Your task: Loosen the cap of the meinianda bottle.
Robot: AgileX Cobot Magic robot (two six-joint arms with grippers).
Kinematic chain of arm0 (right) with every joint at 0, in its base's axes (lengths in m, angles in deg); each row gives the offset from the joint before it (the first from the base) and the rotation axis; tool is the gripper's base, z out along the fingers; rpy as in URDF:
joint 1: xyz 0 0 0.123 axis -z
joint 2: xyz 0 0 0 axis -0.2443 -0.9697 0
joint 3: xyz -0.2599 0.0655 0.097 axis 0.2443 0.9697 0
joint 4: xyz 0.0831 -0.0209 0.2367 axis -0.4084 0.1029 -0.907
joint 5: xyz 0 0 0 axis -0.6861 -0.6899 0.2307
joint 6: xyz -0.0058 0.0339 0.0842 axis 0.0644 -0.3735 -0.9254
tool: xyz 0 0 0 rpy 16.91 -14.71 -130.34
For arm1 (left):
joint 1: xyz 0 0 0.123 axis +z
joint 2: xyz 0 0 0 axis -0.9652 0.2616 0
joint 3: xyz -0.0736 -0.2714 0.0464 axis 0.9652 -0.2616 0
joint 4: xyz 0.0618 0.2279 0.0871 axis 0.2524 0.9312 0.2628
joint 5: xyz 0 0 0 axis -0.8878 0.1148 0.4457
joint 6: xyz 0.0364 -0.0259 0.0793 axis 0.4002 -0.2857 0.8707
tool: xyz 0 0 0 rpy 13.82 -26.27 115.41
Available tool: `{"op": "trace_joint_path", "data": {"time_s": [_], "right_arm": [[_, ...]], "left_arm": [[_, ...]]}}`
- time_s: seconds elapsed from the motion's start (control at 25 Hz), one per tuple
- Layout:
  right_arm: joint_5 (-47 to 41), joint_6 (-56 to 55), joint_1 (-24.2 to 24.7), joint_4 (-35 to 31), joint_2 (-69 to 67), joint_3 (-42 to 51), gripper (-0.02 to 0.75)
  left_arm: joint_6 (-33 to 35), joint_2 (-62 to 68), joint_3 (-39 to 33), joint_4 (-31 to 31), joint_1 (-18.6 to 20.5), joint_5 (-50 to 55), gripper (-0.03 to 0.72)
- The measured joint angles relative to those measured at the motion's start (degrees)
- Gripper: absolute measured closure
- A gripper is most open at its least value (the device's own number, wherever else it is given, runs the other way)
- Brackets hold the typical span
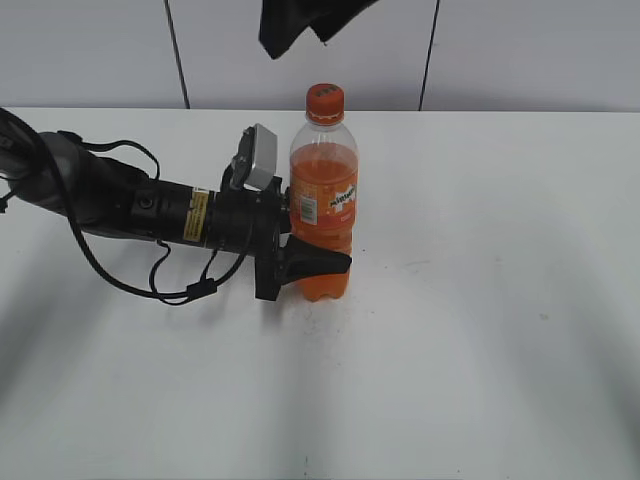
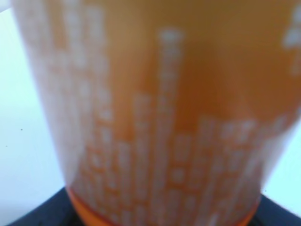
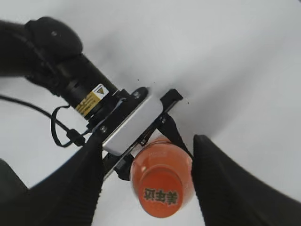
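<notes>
The meinianda bottle [image 1: 322, 180] stands upright on the white table, full of orange drink, with its orange cap [image 1: 324, 102] on. My left gripper [image 1: 322, 262] comes in from the left and is shut on the bottle's lower body. In the left wrist view the blurred orange label [image 2: 160, 117] fills the frame. My right gripper [image 1: 300, 25] hangs above the cap, open. In the right wrist view its two black fingers [image 3: 148, 150] stand apart on either side of the cap [image 3: 162, 194], not touching it.
The left arm [image 1: 130, 205] and its cables lie across the left of the white table [image 1: 480, 300]. A grey wrist camera box [image 1: 258, 155] sits just left of the bottle. A pale wall [image 1: 520, 50] rises behind the table.
</notes>
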Motion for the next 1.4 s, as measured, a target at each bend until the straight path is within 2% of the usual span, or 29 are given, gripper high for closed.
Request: {"op": "trace_joint_path", "data": {"time_s": [0.16,0.36,0.64,1.4], "right_arm": [[0.04,-16.77,0.00,3.29,1.02,1.93,0.289],[-0.01,-27.74,0.00,5.03,3.75,5.72,0.289],[0.05,-31.90,0.00,5.43,3.90,8.58,0.289],[0.05,-32.24,0.00,4.37,1.64,8.86,0.290]], "left_arm": [[-0.18,-0.05,0.00,0.05,0.00,0.52,0.292],[-0.24,-0.12,0.00,0.00,-0.09,0.88,0.292],[-0.35,-0.12,0.05,0.00,-0.12,0.92,0.292],[-0.35,-0.12,0.10,-0.21,-0.17,1.10,0.292]]}}
